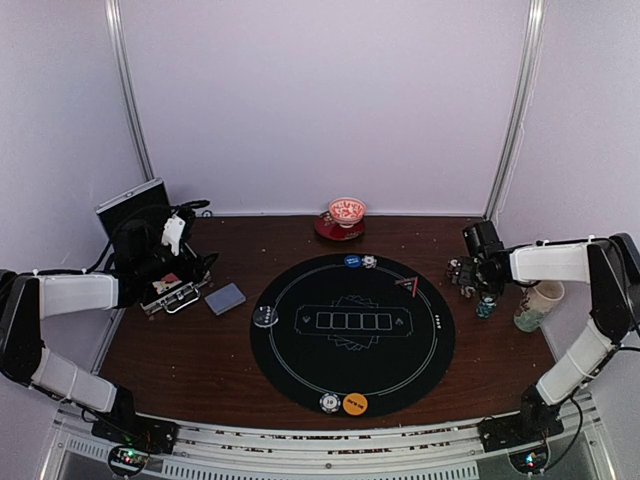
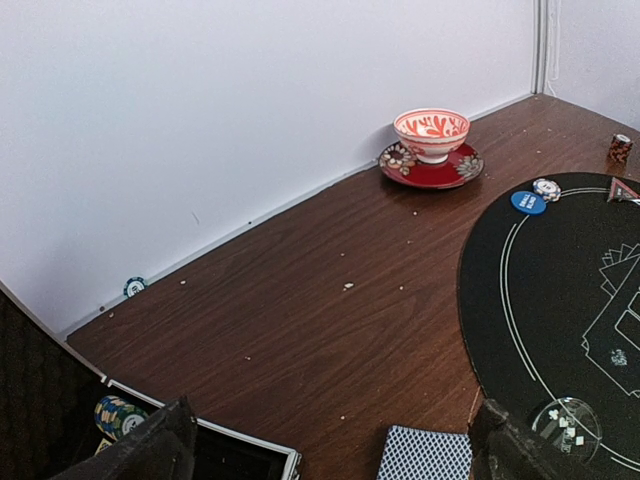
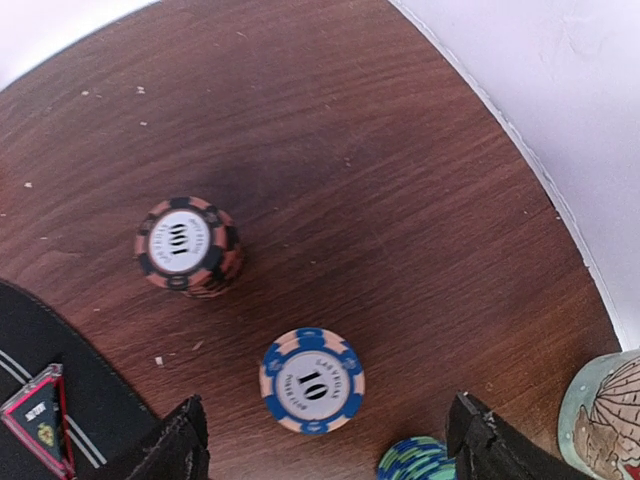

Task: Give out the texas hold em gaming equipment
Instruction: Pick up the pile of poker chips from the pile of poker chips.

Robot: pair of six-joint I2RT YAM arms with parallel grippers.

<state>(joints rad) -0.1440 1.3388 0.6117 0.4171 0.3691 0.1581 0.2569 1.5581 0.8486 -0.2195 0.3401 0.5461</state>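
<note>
At the right of the table my right gripper (image 1: 470,272) hangs open over the poker chips. In the right wrist view a blue-and-white chip stack (image 3: 312,381) stands just ahead of the gap between its fingers (image 3: 165,450), untouched. An orange-and-black stack (image 3: 187,245) stands further off and a green stack (image 3: 415,460) lies by the right finger. My left gripper (image 1: 170,270) is open above the chip case (image 1: 170,295). The grey-blue deck of cards (image 2: 425,455) lies near its right finger. A blue disc (image 1: 352,261), an orange disc (image 1: 355,404) and a clear disc (image 1: 265,317) sit on the mat's rim.
The round black mat (image 1: 300,370) fills the table's middle. A red-and-white bowl on a red saucer (image 1: 347,212) stands at the back wall. A patterned mug (image 1: 538,305) is at the right edge, close to the green stack. A small red triangle (image 1: 407,285) lies on the mat.
</note>
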